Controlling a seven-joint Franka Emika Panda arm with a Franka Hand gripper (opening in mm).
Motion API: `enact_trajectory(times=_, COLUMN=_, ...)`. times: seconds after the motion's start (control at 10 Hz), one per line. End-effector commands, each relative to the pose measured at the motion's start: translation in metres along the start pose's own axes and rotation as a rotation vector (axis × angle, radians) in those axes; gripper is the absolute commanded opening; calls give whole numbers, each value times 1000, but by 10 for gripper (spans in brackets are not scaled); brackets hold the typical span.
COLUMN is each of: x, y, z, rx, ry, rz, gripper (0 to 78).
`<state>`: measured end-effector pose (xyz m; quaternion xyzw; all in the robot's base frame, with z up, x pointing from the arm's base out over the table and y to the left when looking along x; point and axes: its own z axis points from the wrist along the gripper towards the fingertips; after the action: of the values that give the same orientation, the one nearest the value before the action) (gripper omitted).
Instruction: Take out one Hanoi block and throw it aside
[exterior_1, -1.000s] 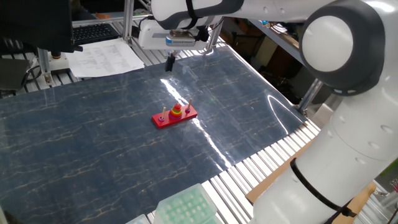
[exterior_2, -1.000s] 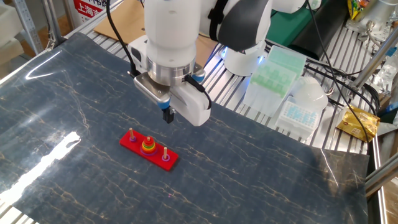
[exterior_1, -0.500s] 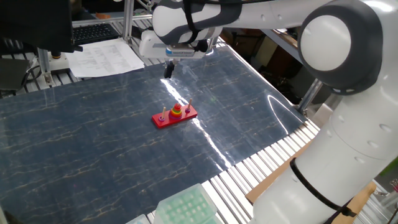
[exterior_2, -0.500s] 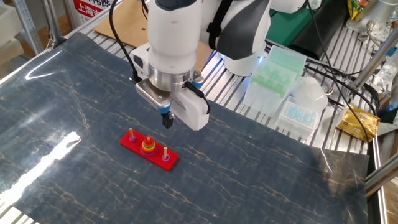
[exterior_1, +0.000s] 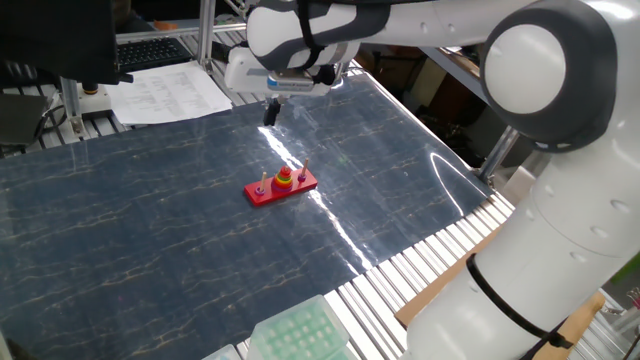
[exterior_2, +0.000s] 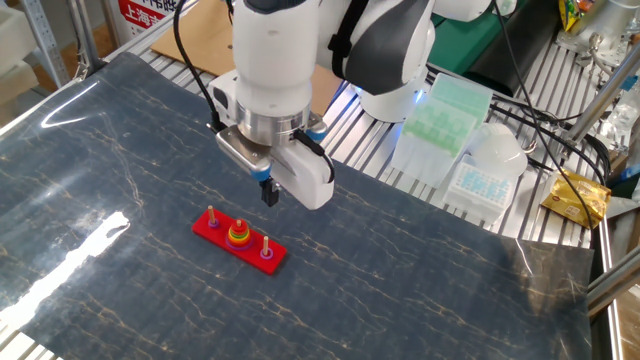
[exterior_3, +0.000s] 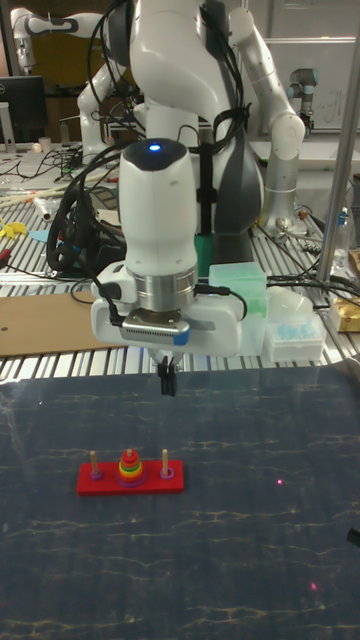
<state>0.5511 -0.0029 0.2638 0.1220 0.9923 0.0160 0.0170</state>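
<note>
Tall fixed view: the gripper (exterior_3: 168, 380) hangs above the dark mat (exterior_3: 250, 520), its two black fingers pressed together with nothing between them. It sits above and slightly right of the red base (exterior_3: 131, 479), well clear of the pegs. The base lies flat on the mat with three upright pegs. The middle peg carries the stack of rings: purple at the bottom, green and yellow above, and the small red block (exterior_3: 126, 456) on top. The two outer pegs each show only a small purple piece at the foot.

In the other fixed view the gripper (exterior_2: 268, 194) hovers just beyond the base (exterior_2: 240, 243), and the block (exterior_2: 238, 225) tops the stack on the centre peg. A pale green rack (exterior_2: 440, 115) and a clear box (exterior_2: 480, 185) stand on the slatted table (exterior_2: 560, 215) off the mat.

In one fixed view the gripper (exterior_1: 270, 113) is apart from the base (exterior_1: 281, 188), and papers (exterior_1: 170, 92) lie past the mat's far edge.
</note>
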Motion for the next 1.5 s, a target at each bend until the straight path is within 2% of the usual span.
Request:
enact_trajectory(times=0.1, x=-1, y=0, z=-1, rx=14, ry=41, rz=32, gripper=0)
enact_trajectory(times=0.5, x=-1, y=0, z=-1, rx=37, ry=78, rz=85, gripper=0)
enact_trajectory(times=1.0, x=-4, y=-3, z=2, rx=35, ry=74, rz=58, gripper=0)
enact_trajectory(times=1.5, x=-5, y=-6, z=26, rx=40, ry=63, rz=25, gripper=0)
